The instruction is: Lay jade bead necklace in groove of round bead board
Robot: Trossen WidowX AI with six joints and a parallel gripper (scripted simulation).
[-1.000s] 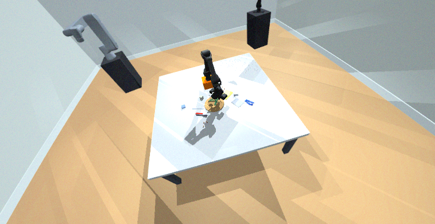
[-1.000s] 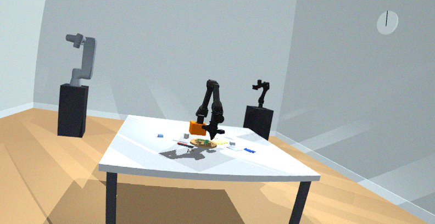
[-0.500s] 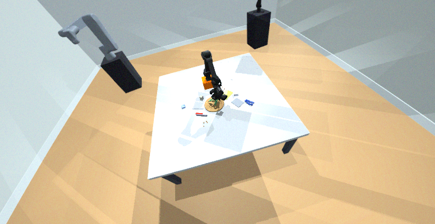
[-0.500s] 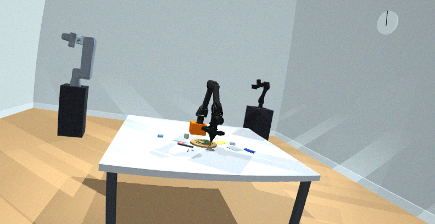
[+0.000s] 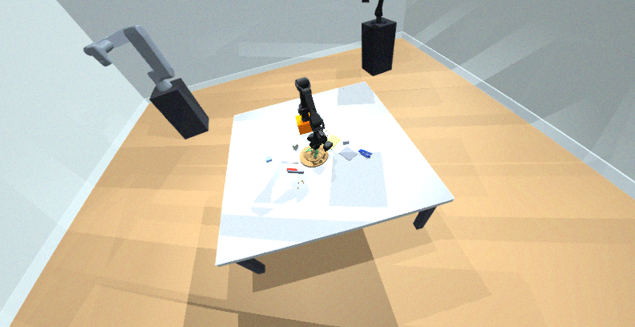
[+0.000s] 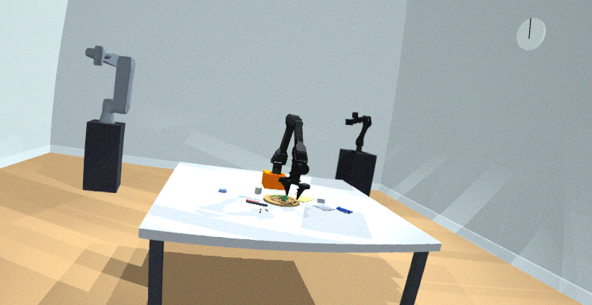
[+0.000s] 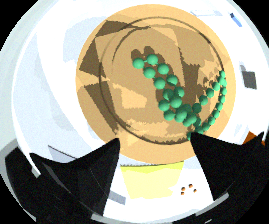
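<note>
Our hand [image 5: 321, 148] [image 6: 292, 198] [image 7: 155, 141] is spread, holding nothing; the jade bead necklace [image 5: 316, 152] [image 6: 285, 198] [image 7: 175, 102] bunches just left.

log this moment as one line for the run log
gripper: open | jade bead necklace: bunched on round bead board | task: unfinished

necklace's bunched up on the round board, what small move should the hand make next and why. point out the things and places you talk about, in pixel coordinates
Probably lower the open hand [image 7: 156, 142] slightly and close on the bunched beads near the rim, to draw them outward: the jade bead necklace [image 7: 175, 102] follows the groove only along one side, while the rest lies heaped inside the ring on the round bead board [image 5: 305, 162] [image 6: 271, 202] [image 7: 92, 60].
</note>
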